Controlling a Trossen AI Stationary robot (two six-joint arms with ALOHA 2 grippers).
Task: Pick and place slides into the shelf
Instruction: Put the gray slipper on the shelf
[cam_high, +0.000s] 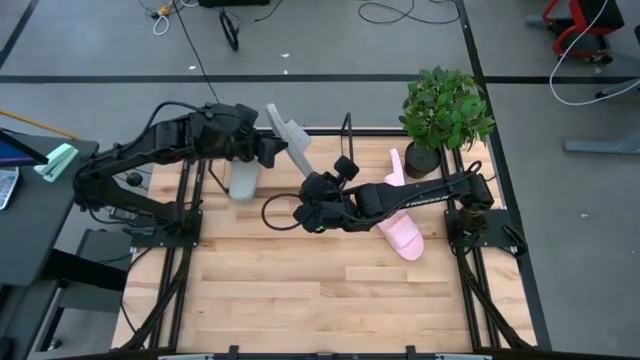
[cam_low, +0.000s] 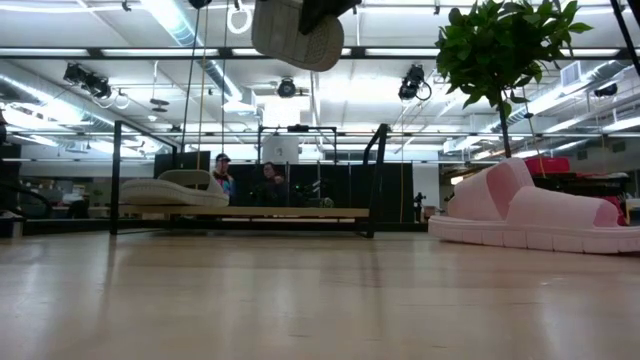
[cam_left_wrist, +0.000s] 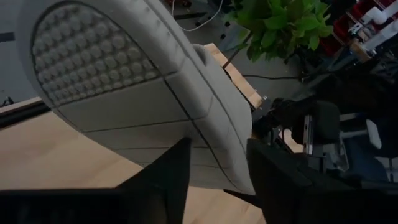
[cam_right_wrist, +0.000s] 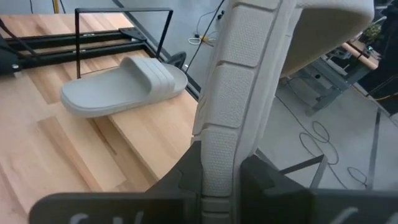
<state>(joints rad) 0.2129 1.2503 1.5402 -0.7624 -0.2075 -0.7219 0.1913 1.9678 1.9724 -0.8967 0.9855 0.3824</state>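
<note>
Mid-air handover, I judge: the right gripper (cam_right_wrist: 221, 171) fingers pinch the edge of the raised grey foam slide (cam_high: 287, 135). The left gripper (cam_left_wrist: 214, 165) fingers flank its sole, but I cannot tell if they grip. Next it should go onto the black wire shelf (cam_right_wrist: 77, 43), beside the other grey slide (cam_right_wrist: 124, 87).

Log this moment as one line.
right tool: shut on raised grey slide | left tool: at same slide | shelf: holds other grey slide | pink slide: on table

2 grey slides (cam_high: 245, 178), 2 pink slides (cam_high: 403, 236), 1 shelf (cam_low: 240, 213), 1 plant (cam_high: 445, 110), 2 ppl (cam_low: 222, 172).
</note>
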